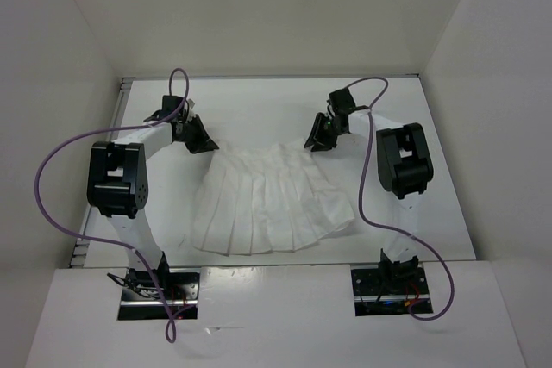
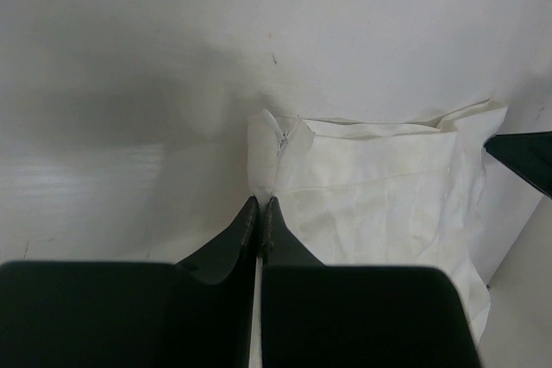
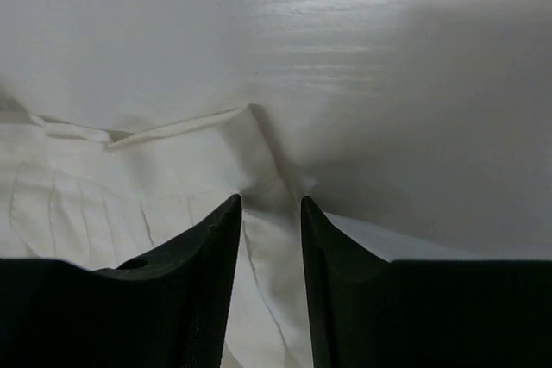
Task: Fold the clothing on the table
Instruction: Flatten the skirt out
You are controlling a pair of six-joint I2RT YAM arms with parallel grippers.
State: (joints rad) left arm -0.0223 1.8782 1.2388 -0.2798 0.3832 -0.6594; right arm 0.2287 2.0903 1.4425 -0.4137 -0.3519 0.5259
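The clothing [image 1: 272,200], a white pleated fan-shaped garment, lies spread flat in the middle of the table [image 1: 405,118], its narrow band towards the far side. My left gripper [image 1: 205,146] sits at the band's far-left corner. In the left wrist view its fingers [image 2: 260,202] are pressed together on the corner of the clothing [image 2: 379,187]. My right gripper [image 1: 312,144] is at the band's far-right corner. In the right wrist view its jaws [image 3: 271,202] stand apart, with a bunched fold of the clothing [image 3: 129,178] lying loose between them.
White walls [image 1: 69,58] enclose the table on three sides, and a metal edge strip [image 1: 121,101] runs along the left. Purple cables [image 1: 52,161] loop off both arms. A dark fingertip of the right gripper [image 2: 526,157] shows at the right edge of the left wrist view.
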